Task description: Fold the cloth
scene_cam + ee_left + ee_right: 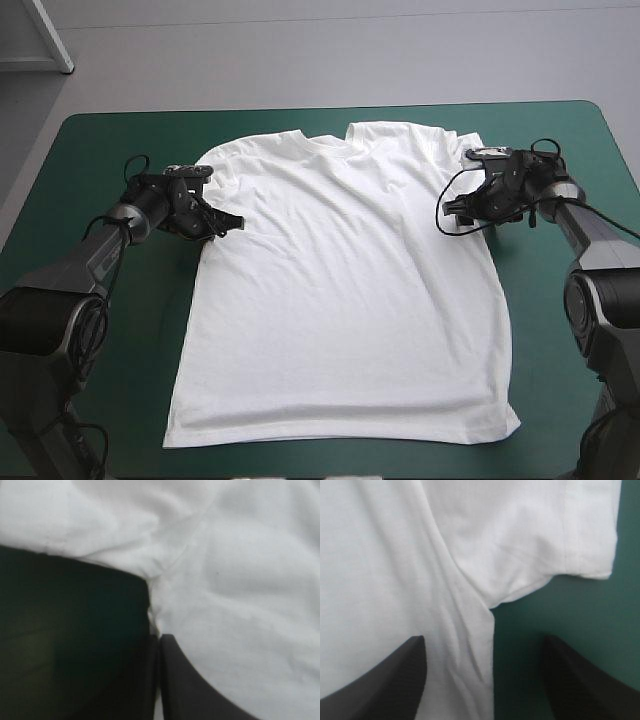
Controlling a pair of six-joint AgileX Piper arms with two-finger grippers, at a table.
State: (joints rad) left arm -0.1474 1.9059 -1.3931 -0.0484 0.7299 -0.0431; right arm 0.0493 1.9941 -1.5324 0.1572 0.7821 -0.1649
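Left tool [159, 639] pinches the T-shirt [340, 290]; right tool [484, 641], spread, straddles its side edge.

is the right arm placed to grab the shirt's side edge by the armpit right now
Probably yes: the right gripper is open, one finger over the T-shirt, the other over the teal-green cover, straddling that edge below the armpit; nothing else lies between.

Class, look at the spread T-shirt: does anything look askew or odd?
Mildly. The T-shirt lies flat but uneven: the sleeve near the right gripper points toward the table's right edge, while the opposite sleeve looks gathered at the left gripper. No damage shows.
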